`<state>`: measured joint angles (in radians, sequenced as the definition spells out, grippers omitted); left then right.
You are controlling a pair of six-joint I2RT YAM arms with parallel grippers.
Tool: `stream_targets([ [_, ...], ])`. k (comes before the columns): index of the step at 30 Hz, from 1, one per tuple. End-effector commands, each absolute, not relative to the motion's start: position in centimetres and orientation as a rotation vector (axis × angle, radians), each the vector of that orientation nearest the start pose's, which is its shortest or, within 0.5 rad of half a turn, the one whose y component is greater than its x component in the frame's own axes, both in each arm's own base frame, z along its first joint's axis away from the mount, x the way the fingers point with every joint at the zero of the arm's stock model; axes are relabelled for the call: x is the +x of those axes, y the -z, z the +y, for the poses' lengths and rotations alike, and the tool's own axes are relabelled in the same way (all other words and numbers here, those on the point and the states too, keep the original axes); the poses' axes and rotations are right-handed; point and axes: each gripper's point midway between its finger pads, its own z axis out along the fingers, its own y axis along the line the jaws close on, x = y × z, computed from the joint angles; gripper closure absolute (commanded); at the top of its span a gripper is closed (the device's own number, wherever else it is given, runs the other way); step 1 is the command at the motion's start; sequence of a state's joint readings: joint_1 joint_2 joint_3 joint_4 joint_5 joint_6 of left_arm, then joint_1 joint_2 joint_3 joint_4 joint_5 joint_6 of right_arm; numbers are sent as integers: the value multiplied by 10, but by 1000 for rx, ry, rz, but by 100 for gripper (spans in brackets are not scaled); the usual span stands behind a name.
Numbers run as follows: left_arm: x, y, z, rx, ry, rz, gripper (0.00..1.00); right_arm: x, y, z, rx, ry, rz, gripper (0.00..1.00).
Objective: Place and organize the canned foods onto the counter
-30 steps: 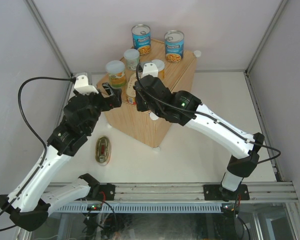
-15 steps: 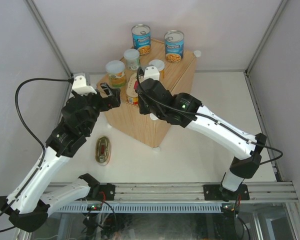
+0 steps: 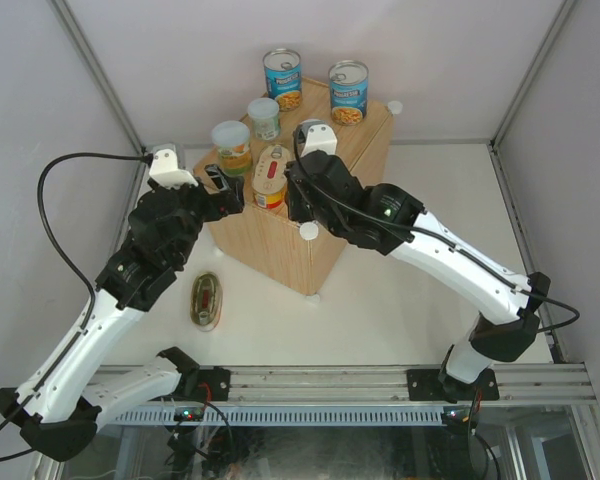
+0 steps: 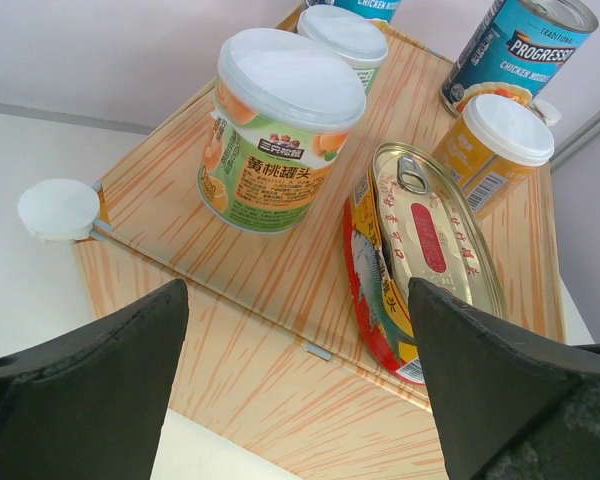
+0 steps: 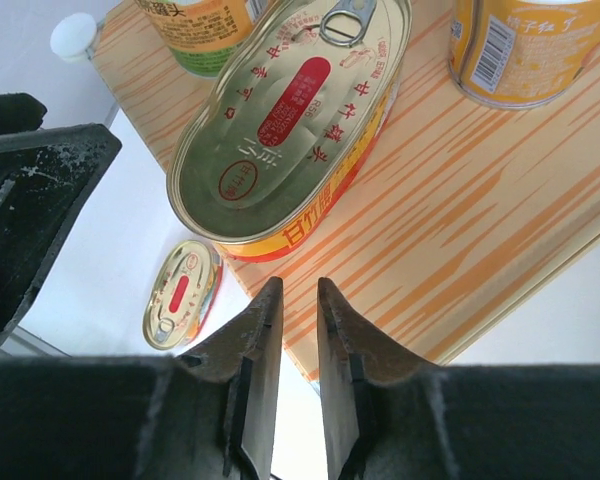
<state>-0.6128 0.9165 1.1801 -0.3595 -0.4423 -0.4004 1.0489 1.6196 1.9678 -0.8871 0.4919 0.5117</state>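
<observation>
The counter (image 3: 332, 170) is a wood-grain box with white knobs. On it stand two tall blue cans (image 3: 282, 78) (image 3: 348, 92), two green-labelled small cans (image 3: 264, 117) (image 3: 232, 146), an orange small can (image 4: 495, 140) and a flat oval tin (image 3: 270, 177). A second oval tin (image 3: 207, 298) lies on the table left of the box. My left gripper (image 4: 300, 400) is open and empty, at the box's left front edge. My right gripper (image 5: 297, 290) is slightly open and empty, just in front of the oval tin (image 5: 290, 120) on the counter.
A white knob (image 4: 58, 208) sticks out at the counter's left corner, another (image 3: 308, 231) at its front corner. White walls with metal posts close in the cell. The arms' rail (image 3: 330, 385) runs along the near edge.
My right gripper has drawn back to the right off the oval tin on the counter, which now shows uncovered. My left arm has barely moved.
</observation>
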Motion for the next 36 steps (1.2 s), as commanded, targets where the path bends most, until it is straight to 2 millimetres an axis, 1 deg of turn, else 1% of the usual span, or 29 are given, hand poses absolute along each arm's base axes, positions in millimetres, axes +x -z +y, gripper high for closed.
stream_targets([
  [1, 295, -399, -134, -177, 440, 1617, 6, 278, -394, 333, -211, -511, 1983, 79],
  [9, 296, -399, -134, -175, 438, 1620, 6, 289, -399, 342, -216, -513, 1973, 76],
  [19, 295, -401, -127, -187, 424, 1606, 6, 297, -388, 342, -213, -497, 1997, 76],
  [31, 293, -400, -121, -197, 417, 1594, 6, 300, -384, 358, -191, -564, 2006, 76],
  [36, 292, -401, -120, -198, 418, 1591, 6, 299, -377, 362, -181, -579, 2033, 76],
])
